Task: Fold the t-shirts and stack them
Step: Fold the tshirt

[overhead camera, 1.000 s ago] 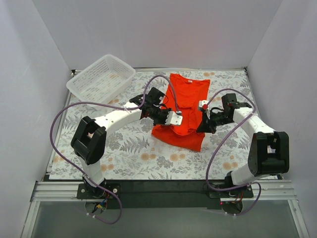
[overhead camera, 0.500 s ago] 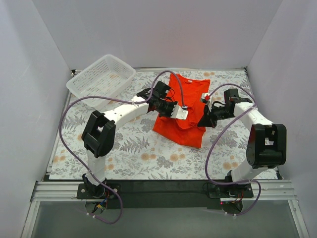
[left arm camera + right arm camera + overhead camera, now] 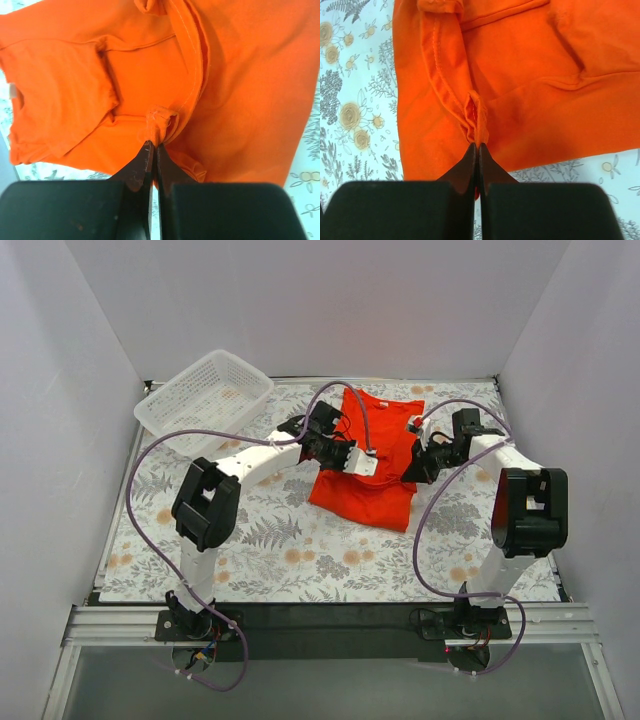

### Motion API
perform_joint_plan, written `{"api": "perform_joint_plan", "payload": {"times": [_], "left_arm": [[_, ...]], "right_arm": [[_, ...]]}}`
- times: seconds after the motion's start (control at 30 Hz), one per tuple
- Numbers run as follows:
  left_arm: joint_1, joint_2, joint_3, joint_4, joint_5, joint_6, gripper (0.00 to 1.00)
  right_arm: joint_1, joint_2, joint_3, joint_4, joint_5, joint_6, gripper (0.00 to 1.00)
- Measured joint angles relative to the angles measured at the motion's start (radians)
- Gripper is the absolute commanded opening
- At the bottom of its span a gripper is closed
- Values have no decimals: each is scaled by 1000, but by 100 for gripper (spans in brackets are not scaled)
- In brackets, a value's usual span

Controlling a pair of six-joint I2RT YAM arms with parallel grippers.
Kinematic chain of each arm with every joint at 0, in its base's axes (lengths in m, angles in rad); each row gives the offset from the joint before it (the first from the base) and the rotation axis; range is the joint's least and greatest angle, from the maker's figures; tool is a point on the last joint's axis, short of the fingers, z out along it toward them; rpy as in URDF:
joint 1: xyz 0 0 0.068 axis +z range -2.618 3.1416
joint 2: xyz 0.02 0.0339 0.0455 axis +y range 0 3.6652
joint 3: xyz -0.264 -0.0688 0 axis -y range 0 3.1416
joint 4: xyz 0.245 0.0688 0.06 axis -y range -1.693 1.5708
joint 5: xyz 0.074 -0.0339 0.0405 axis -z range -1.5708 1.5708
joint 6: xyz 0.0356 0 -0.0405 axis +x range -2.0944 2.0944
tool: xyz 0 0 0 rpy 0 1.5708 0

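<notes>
Left wrist: left gripper point(image 3: 152, 146) on t-shirt point(image 3: 245, 95)

My left arm point(image 3: 250, 462) comes up from its base at the near edge, bends at a black elbow, and reaches far and to the right. Its wrist tips down at the end. My left gripper point(image 3: 152, 149) has its two black fingers pressed tight together, with a little bunch of the t-shirt point(image 3: 240, 100) pinched at the tips. My right arm point(image 3: 522, 512) stands tall over its base on the right (its elbow is a big black block), then bends in to the left. My right gripper point(image 3: 476, 148) is squeezed tight too, with a small fold of the cloth between its tips. The two grippers lean in toward each other, near but apart.
</notes>
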Motion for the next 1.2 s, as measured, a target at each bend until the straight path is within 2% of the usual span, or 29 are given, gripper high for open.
{"api": "perform_joint_plan", "payload": {"times": [0.4,0.6,1.2], "left_arm": [[34,95,103,96,-7,4,0],[56,159,121,136,-17,4,0],[71,219,168,268,-24,2,0]], "right_arm": [[-3,117,153,47,26,91,1],[-6,173,192,60,50,124,1],[-45,245,261,129,88,214,1]]}}
